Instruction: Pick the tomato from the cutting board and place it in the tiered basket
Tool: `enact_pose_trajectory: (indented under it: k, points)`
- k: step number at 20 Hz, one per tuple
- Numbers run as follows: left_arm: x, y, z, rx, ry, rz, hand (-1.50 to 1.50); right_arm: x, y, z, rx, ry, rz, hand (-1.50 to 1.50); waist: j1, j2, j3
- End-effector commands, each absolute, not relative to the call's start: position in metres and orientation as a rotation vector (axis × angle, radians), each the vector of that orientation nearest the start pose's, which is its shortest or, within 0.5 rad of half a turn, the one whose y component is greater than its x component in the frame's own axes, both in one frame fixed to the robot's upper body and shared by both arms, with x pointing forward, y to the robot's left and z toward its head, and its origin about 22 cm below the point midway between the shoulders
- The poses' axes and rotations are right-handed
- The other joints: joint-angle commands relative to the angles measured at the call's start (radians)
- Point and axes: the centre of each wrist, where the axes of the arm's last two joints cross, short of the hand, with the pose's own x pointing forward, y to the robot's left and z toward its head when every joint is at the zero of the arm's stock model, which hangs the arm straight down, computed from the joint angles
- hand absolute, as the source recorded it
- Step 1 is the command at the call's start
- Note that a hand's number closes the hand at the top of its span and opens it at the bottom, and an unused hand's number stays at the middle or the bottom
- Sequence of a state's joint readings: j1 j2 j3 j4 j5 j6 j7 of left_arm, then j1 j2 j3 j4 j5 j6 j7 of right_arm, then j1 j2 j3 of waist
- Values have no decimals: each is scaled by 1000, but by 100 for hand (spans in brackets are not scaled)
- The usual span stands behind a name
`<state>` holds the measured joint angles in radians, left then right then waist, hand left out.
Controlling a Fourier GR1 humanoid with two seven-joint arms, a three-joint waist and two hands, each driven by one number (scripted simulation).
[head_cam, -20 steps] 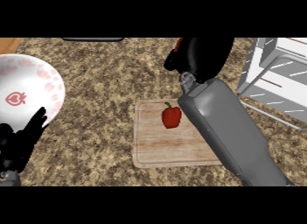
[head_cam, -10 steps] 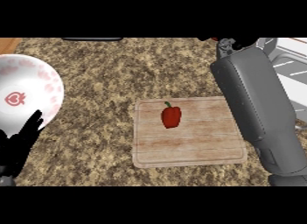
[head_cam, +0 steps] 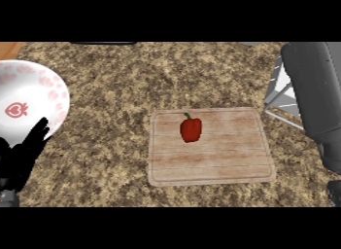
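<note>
So there's a wooden cutting board [head_cam: 212,148] on the speckled table [head_cam: 130,82], with a red tomato [head_cam: 191,130] lying on it, green stem up. Left hand [head_cam: 15,163] rests open at the lower left, fingers over a white bowl [head_cam: 19,104] with red prints. The right forearm [head_cam: 320,92] covers the wire basket [head_cam: 279,95].

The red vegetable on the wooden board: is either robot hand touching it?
Apart. The head view shows the red vegetable lying alone on the cutting board, bare wood all round it. The left robot hand rests open off the board; the right robot hand is out of view.
</note>
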<state>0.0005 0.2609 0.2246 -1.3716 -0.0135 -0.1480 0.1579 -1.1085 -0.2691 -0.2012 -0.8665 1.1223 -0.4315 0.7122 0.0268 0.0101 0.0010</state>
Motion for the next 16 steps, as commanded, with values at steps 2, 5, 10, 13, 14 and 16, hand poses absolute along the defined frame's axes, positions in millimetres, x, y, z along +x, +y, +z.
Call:
enact_pose_trajectory:
  k: [2, 5, 10, 13, 14, 16]
  points:
    - [221, 355, -4, 248, -1219, -111, 0, 461, -245, 227, -1340, -1433, -36, 150, 11, 0, 0]
    - [241, 353, -8, 271, -1203, -87, 0, 463, -263, 236, -1326, -1454, -3, 150, -4, -1, -1]
    - [226, 355, -14, 267, -1211, -89, 0, 460, -309, 214, -1736, -1138, 418, 150, 4, 7, -8]
    - [229, 358, -12, 279, -1205, -99, 0, 460, -323, 240, -1810, -1052, 515, 150, 12, 8, -4]
    - [228, 337, -16, 245, -1218, -101, 0, 463, -315, 243, -1816, -1047, 536, 150, 18, 4, -2]
    - [234, 350, -10, 248, -1214, -105, 0, 460, -328, 252, -1835, -998, 658, 150, 18, 7, -2]
